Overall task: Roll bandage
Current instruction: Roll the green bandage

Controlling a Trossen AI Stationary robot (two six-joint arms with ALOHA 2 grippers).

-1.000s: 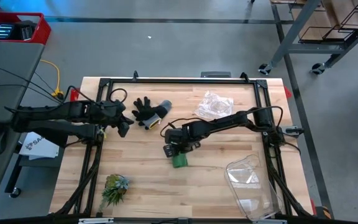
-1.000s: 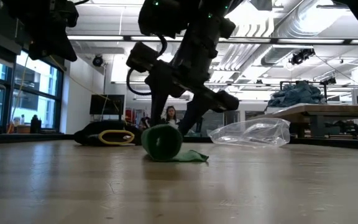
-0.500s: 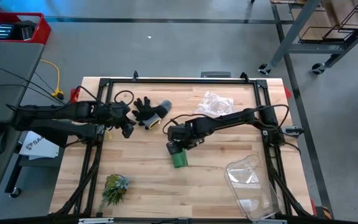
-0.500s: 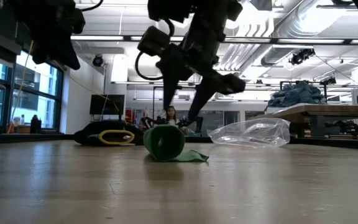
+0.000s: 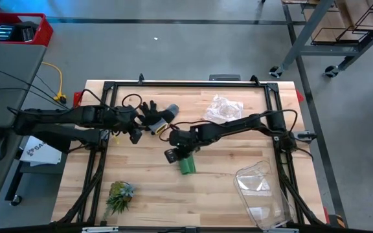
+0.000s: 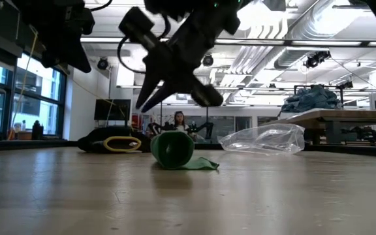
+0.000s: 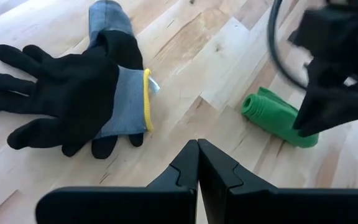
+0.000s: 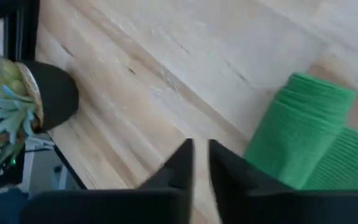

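The green bandage (image 5: 186, 166) lies on the table as a short roll on its side (image 6: 172, 150), a loose tail (image 6: 202, 164) flat on the wood beside it. My right gripper (image 5: 171, 155) hangs just left of and above the roll (image 8: 303, 137). Its fingers are nearly together, with only a thin slit and nothing between them (image 8: 201, 152). My left gripper (image 5: 135, 134) is shut and empty (image 7: 197, 146). It hovers beside the black-and-grey glove (image 5: 154, 115), left of the bandage (image 7: 278, 118).
A crumpled clear bag (image 5: 224, 109) lies at the far right. A clear plastic container (image 5: 261, 191) stands near the right front corner. A spiky green plant in a dark pot (image 5: 118, 196) stands at the near left (image 8: 11, 93). The glove (image 7: 73, 102) lies flat on the wood.
My right gripper has risen off the roll, swung toward the table's left, and closed its half-open fingers to a thin slit. The bandage roll and its tail have stayed where they were. My left gripper has drifted a little toward the table's right.
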